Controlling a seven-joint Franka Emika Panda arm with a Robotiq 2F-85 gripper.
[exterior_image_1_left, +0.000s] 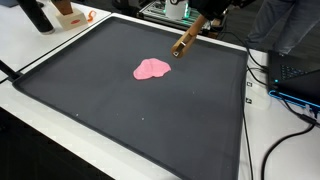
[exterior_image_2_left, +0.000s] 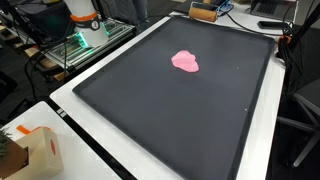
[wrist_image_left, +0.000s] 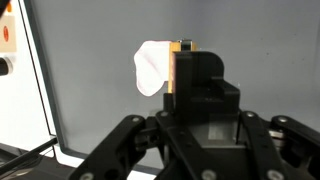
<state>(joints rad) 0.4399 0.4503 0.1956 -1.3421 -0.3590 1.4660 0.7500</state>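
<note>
Pink dough (exterior_image_1_left: 152, 68) near possibly laden gripper (exterior_image_1_left: 192, 30).

**All black up front**

Through the wrist camera my gripper (wrist_image_left: 197, 62) reads as matte black throughout: a square, blocky housing at the centre, a wider stepped body beneath it, and angular link bars fanning out to both sides, joined at rounded pivots.
</note>
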